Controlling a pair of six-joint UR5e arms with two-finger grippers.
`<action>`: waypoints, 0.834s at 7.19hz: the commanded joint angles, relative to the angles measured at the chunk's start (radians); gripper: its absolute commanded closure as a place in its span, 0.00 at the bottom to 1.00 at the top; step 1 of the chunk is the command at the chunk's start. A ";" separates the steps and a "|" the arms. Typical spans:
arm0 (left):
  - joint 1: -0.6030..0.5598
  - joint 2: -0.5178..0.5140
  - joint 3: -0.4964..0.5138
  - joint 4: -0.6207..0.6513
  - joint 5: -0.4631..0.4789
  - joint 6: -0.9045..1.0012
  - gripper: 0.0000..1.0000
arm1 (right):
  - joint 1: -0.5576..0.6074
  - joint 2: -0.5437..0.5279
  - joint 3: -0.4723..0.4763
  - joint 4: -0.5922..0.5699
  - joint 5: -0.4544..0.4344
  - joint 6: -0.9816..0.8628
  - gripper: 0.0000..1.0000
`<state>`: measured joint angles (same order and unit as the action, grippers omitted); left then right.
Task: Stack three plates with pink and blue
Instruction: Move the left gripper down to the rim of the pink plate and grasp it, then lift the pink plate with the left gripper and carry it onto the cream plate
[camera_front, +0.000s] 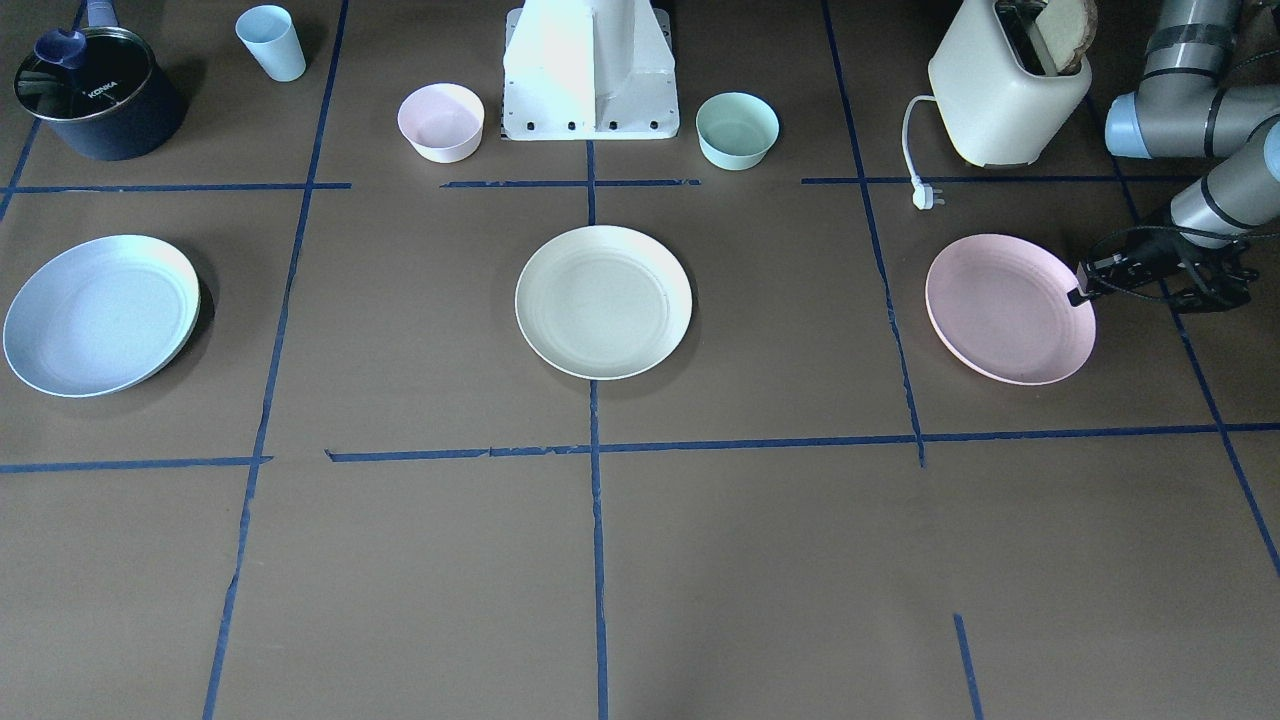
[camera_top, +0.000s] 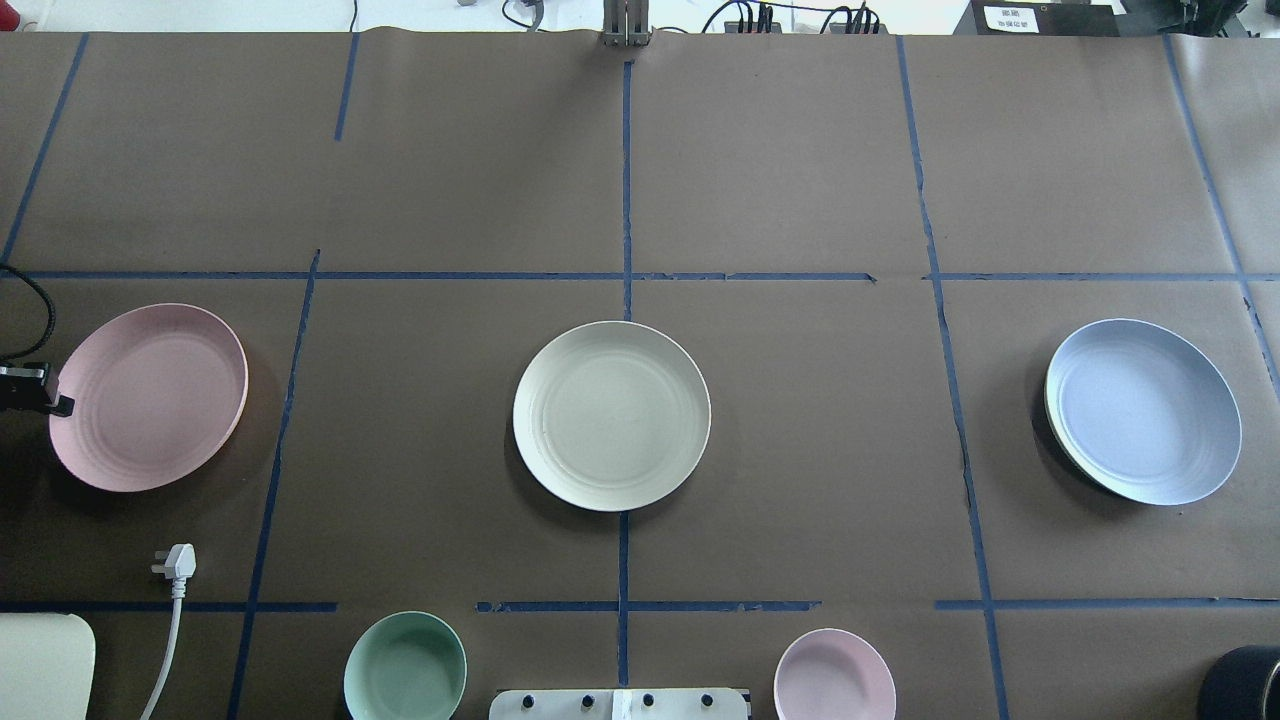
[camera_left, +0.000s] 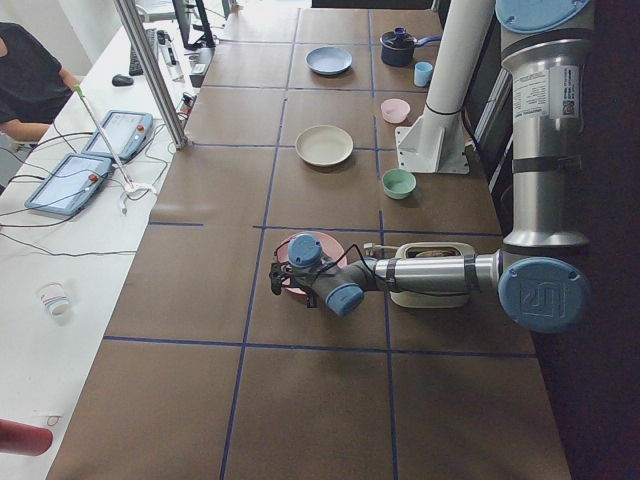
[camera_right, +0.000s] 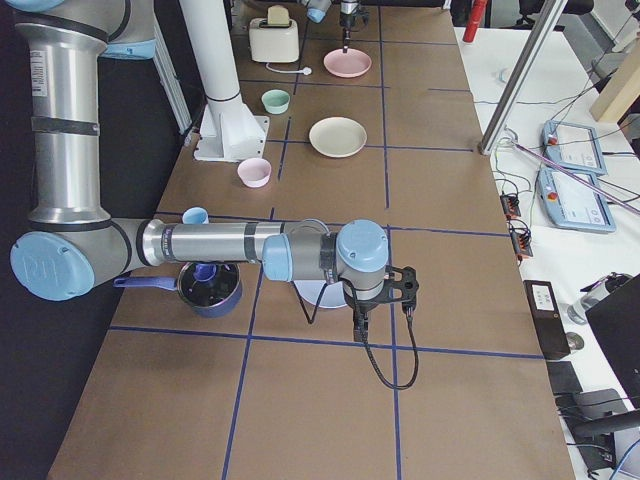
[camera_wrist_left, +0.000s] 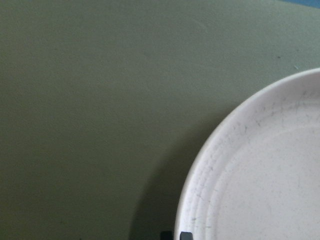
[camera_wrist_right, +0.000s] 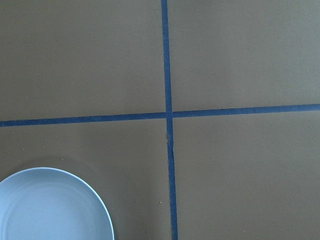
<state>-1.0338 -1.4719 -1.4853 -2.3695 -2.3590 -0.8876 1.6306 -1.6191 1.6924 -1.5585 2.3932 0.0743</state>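
The pale pink plate (camera_front: 1005, 310) lies at my left side, also in the overhead view (camera_top: 150, 395). My left gripper (camera_front: 1078, 292) is at its outer rim; in the left wrist view its two fingertips (camera_wrist_left: 186, 235) stand close together on either side of the rim, shut on it. The cream plate (camera_front: 603, 300) lies in the middle. The pale blue plate (camera_front: 100, 315) lies at my right side, with a thin pale edge showing under it. My right gripper (camera_right: 360, 325) hovers beyond the blue plate (camera_wrist_right: 50, 207); it is wide open.
A toaster (camera_front: 1005, 95) with bread and its loose plug (camera_front: 925, 195) stand behind the pink plate. A small pink bowl (camera_front: 441, 122) and a mint bowl (camera_front: 737, 130) flank the robot base (camera_front: 590, 70). A dark pot (camera_front: 100, 95) and a blue cup (camera_front: 272, 42) stand behind the blue plate.
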 joint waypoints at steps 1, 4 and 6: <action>-0.041 -0.004 -0.027 0.001 -0.140 0.001 1.00 | 0.000 0.001 0.003 0.000 0.001 -0.001 0.00; -0.191 -0.008 -0.070 0.006 -0.279 0.006 1.00 | 0.000 0.034 0.000 -0.008 0.004 -0.001 0.00; -0.189 -0.071 -0.093 0.035 -0.273 -0.033 1.00 | -0.003 0.027 -0.007 -0.002 0.001 0.001 0.00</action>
<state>-1.2176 -1.5000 -1.5667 -2.3552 -2.6278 -0.8970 1.6290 -1.5904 1.6890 -1.5613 2.3966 0.0741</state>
